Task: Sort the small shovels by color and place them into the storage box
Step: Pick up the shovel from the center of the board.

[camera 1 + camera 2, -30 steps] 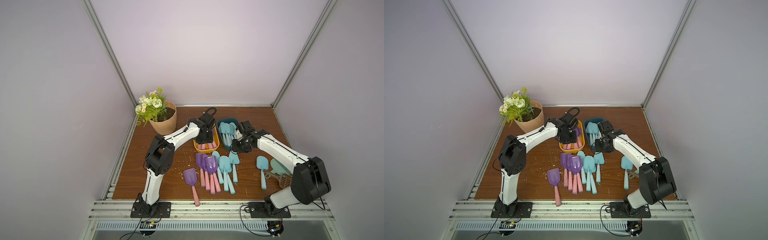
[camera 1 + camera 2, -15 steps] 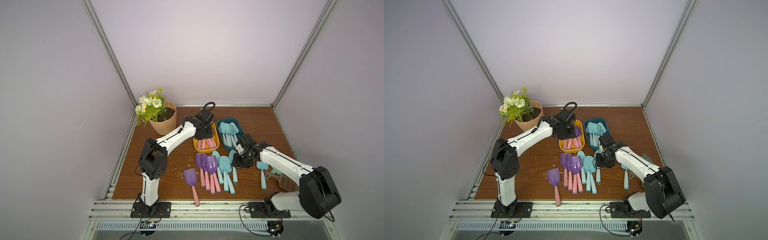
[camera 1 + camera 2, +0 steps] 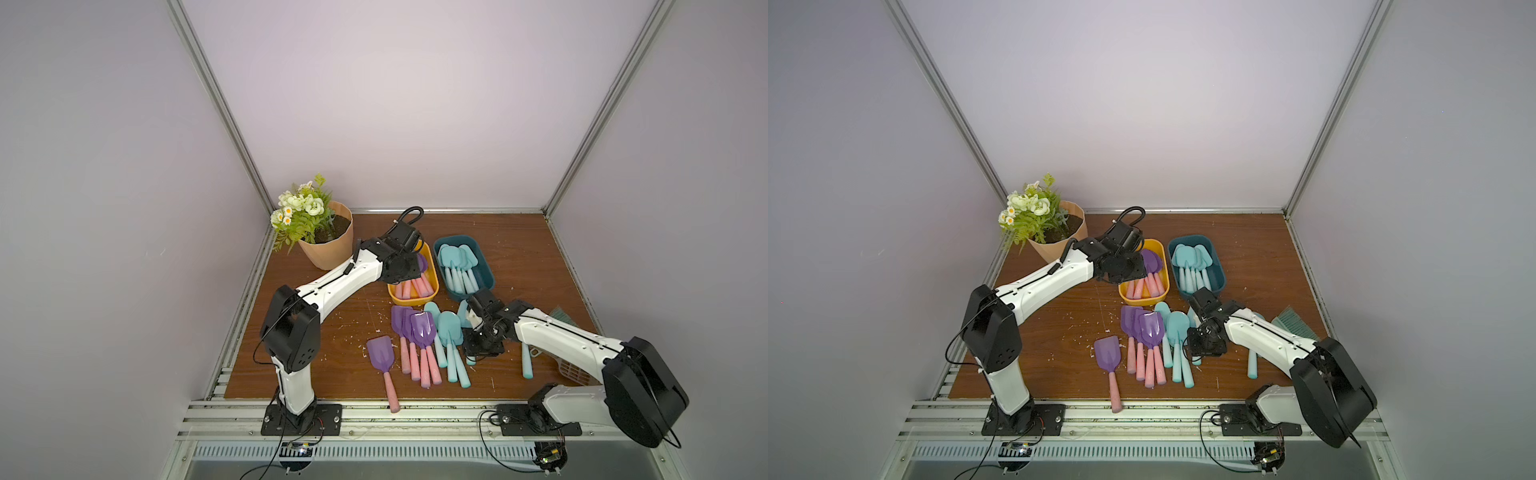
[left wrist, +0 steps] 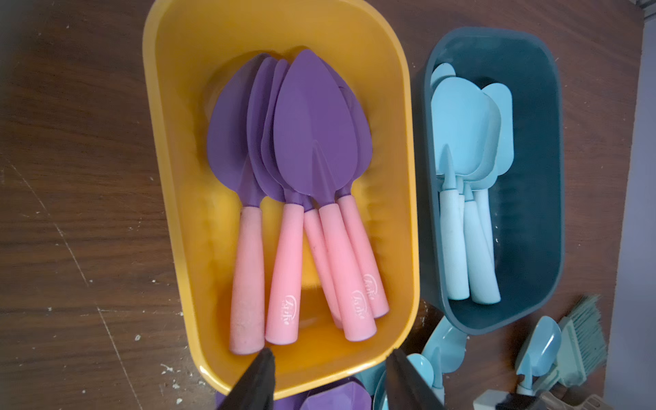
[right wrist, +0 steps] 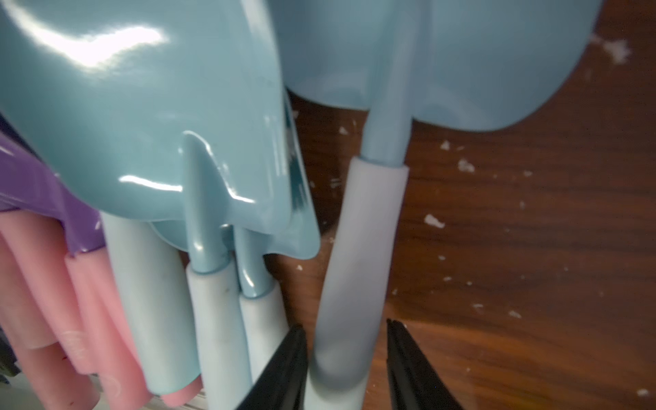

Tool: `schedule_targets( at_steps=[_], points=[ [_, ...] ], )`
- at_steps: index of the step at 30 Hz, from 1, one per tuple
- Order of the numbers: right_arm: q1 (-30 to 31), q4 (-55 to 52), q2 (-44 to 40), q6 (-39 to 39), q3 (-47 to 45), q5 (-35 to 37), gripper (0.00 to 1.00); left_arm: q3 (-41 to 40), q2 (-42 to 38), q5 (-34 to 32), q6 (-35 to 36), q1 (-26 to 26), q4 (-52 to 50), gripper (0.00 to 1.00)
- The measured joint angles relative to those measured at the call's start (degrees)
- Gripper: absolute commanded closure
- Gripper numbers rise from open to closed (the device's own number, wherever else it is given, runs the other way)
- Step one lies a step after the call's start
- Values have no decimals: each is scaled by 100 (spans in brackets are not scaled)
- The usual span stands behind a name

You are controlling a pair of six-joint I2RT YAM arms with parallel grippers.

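Observation:
Several purple shovels with pink handles (image 4: 312, 135) lie in the yellow storage box (image 4: 156, 106). Several aqua shovels (image 4: 461, 127) lie in the teal box (image 4: 557, 177). My left gripper (image 4: 330, 358) hangs open over the yellow box's near end with nothing between its fingers. On the table lie more purple shovels (image 3: 422, 332), a lone purple one (image 3: 380, 353), and aqua ones (image 3: 449, 332). My right gripper (image 5: 345, 324) is low at this pile, open, its fingers on either side of one aqua shovel's handle (image 5: 358, 248), with a gap on one side.
A potted plant (image 3: 328, 245) stands at the back left. A green brush (image 3: 563, 318) and a brown slotted scoop (image 3: 575, 372) lie at the right edge, partly behind my right arm. Another aqua shovel (image 3: 527, 365) lies apart. White crumbs dot the wooden table (image 3: 519, 249).
My right gripper has moved from beside the teal box forward and down to the aqua shovels on the table. My left gripper has drawn back a little over the yellow box.

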Motion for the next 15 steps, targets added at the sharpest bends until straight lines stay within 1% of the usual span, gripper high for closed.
schedule_targets(
  at_steps=[2,3,8,10,15],
  points=[
    [0,17,0,72,-46,125,64,0,0,0,-4,0,20,47],
    [4,37,0,109,-81,168,68,0,0,0,-4,0,24,47],
    [4,173,-31,238,-216,271,92,-13,-9,2,-2,0,35,47],
    [4,177,-52,245,-219,297,99,-15,-13,2,-2,0,50,47],
    [9,-63,-315,415,-179,612,100,-216,-127,4,-74,0,192,47]
  ],
)
